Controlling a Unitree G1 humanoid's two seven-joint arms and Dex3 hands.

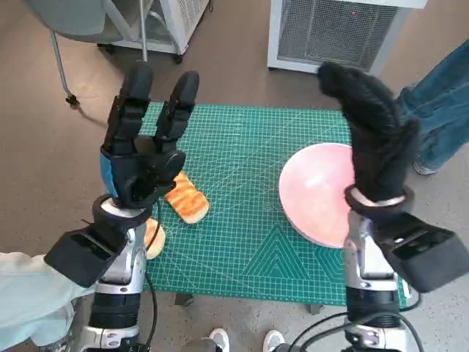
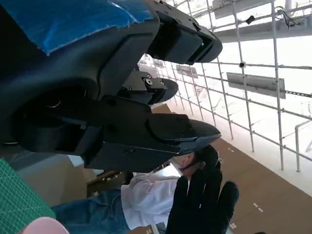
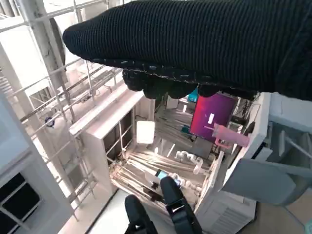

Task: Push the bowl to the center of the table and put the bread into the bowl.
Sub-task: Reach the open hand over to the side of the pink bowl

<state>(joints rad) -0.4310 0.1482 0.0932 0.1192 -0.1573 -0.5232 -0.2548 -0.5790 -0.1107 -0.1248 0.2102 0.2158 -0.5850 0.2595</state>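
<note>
The pink bowl [image 1: 319,194] sits on the green cutting mat [image 1: 242,213] that covers the counter, out at about 3 o'clock from the mat's middle and close to its right edge. The right robot hand [image 1: 374,139] is raised above it, gloved fingers extended upward and holding nothing; its wrist crosses in front of the bowl's right rim in the head view. That makes it plainly the nearer hand, on the outer side of the bowl. The push the task calls for runs toward 9 o'clock, so in my judgement this hand must come down at the bowl's 3 o'clock wall and press leftward from there.

The bread [image 1: 187,196] lies on the mat at about 9 o'clock from the centre, its long axis running roughly from 11 to 5 o'clock. A second orange piece [image 1: 154,238] peeks out at the mat's near-left edge, partly hidden by the left forearm. The left robot hand [image 1: 143,150] is lifted over the bread, fingers spread and pointing up, empty. It is the nearer hand for the bread, which lies just below and to its 5 o'clock.
</note>
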